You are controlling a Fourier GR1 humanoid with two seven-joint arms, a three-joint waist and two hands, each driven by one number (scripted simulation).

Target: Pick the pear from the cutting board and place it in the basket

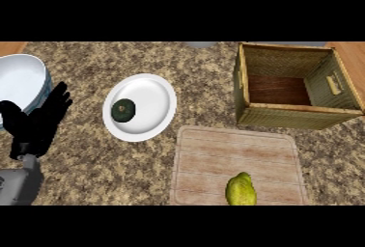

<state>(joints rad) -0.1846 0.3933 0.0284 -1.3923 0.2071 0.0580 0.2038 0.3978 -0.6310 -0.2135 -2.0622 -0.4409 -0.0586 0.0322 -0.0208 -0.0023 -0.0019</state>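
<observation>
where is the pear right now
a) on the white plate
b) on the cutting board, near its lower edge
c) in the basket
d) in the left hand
b: the yellow-green pear lies on the wooden cutting board, near its lower edge; the basket holds nothing visible, and the plate carries a dark round item instead.

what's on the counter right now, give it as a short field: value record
pear: yellow-green, lying on the near part of the cutting board, not held
basket: woven, square, open top, beyond the board at the right, nothing seen inside
plate: white, left of the board, a dark green round fruit on it
bowl: white, at the far left edge
left hand: open, fingers up, resting at the left, holding nothing
right hand: not in view
task state: pear not yet picked
</observation>
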